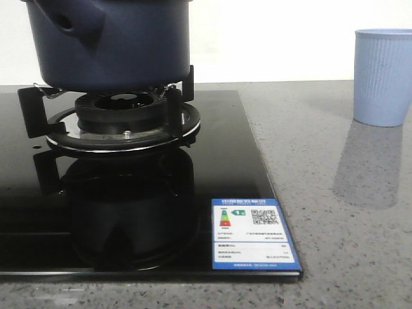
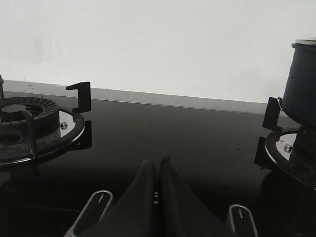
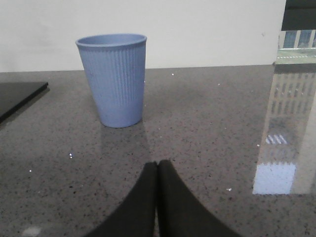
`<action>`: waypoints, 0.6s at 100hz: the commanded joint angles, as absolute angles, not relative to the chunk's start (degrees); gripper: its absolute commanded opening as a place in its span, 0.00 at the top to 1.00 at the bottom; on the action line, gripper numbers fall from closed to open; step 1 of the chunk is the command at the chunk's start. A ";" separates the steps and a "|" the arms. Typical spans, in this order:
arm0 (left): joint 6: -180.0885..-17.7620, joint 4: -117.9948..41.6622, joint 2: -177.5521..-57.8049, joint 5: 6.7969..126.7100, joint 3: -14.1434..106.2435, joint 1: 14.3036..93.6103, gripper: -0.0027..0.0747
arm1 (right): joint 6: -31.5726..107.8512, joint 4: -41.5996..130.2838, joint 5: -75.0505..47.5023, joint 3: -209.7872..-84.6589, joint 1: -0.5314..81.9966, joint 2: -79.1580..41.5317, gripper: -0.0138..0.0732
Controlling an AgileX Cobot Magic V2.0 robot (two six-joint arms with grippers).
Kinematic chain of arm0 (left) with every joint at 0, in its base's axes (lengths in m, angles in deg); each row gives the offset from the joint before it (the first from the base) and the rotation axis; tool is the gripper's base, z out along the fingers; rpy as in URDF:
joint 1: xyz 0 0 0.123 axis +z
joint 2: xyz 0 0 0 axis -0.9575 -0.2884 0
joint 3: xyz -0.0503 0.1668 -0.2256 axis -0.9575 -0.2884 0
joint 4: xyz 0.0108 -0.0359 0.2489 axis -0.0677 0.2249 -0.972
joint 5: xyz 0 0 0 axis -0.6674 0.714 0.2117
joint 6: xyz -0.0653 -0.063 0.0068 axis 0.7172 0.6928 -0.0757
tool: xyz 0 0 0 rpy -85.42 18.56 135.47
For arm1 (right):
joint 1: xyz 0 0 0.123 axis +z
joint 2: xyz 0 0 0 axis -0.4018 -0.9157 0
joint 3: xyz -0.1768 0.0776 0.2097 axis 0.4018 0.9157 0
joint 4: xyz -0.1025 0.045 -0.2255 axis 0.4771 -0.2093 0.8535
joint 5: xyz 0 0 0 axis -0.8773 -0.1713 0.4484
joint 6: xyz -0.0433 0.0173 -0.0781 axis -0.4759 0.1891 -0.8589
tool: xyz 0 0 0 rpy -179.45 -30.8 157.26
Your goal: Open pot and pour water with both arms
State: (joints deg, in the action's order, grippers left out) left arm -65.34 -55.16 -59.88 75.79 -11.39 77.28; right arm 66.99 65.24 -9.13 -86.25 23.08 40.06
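Note:
The dark navy-blue pot stands on a gas burner's black supports at the upper left of the front view; its stubby handle points forward-left and its top is cut off by the frame. The pot's edge also shows in the left wrist view. My left gripper is shut and empty, low over the black glass hob, between the two burners. My right gripper is shut and empty over the grey counter, short of the pale blue ribbed cup. Neither gripper shows in the front view.
The pale blue cup stands on the speckled grey counter to the right of the black glass hob. A blue-white energy label sits on the hob's front right corner. A second, bare burner is left of my left gripper. Two knobs flank the gripper.

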 commanded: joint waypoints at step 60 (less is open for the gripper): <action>-64.72 -54.78 -58.30 79.93 -13.31 77.35 0.99 | 65.99 66.69 -7.54 -84.75 22.58 41.14 0.92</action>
